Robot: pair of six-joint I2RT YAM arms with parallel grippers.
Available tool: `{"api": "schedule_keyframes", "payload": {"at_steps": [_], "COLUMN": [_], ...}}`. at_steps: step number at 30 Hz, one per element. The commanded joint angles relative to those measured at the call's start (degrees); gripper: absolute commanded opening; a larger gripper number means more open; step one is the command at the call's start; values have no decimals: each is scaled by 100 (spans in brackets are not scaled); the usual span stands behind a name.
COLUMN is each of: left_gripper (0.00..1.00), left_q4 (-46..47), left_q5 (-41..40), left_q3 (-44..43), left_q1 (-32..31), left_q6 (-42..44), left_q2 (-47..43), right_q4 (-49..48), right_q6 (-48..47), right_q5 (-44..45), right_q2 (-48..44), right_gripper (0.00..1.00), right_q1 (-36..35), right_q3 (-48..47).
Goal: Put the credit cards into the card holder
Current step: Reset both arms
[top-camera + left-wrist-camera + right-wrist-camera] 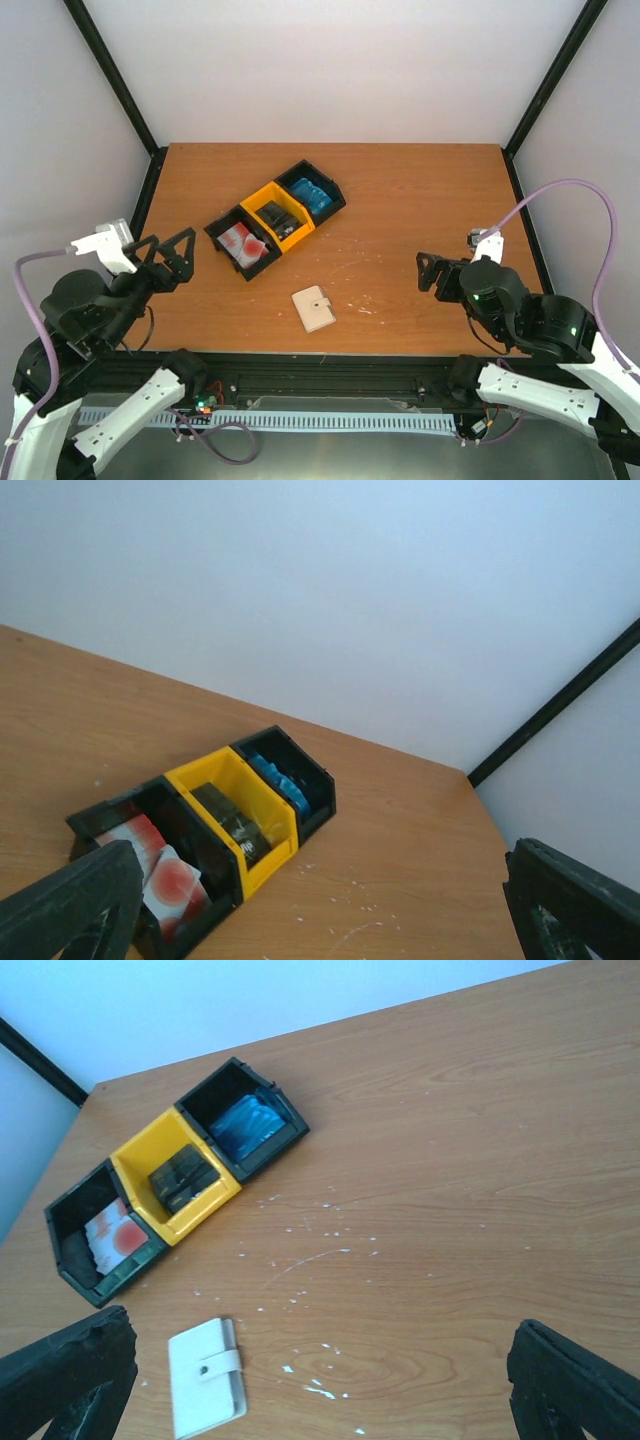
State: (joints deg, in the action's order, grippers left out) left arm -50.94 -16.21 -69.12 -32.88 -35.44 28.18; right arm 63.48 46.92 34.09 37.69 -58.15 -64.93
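Cream wallet [314,308], snapped shut, lying flat.
We see it between our left gripper [183,258] and right gripper [425,273], touching neither; both spread wide.

The black-and-white left arm [85,305] is folded at the near left corner, its black two-finger left hand [170,250] angled inward and forward, fingers spread wide. The black-and-white right arm [520,310] is bent likewise, its black two-finger right hand [424,273] pointing leftward, fingers wide apart.
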Motion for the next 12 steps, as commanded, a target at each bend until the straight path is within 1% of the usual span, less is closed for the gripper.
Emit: {"api": "schedule_keyframes", "payload": {"at_steps": [1,6,12], "left_gripper": [100,100,100], "left_q4": [-194,-422,-583], "left_q5": [-451,-513,-427], "left_q3": [-46,-80,-34], "left_q1": [1,1,1], "left_q6": [467,442,306], "left_q2": [-318,-514,-672], "right_q4": [153,163,376], "right_q6": [-21,-80,1], "right_q5": [486,563,751], "right_q2": [-271,-587,-634], "right_gripper": [100,100,100], "right_q1": [5,9,8], "right_q3": [185,284,270]}}
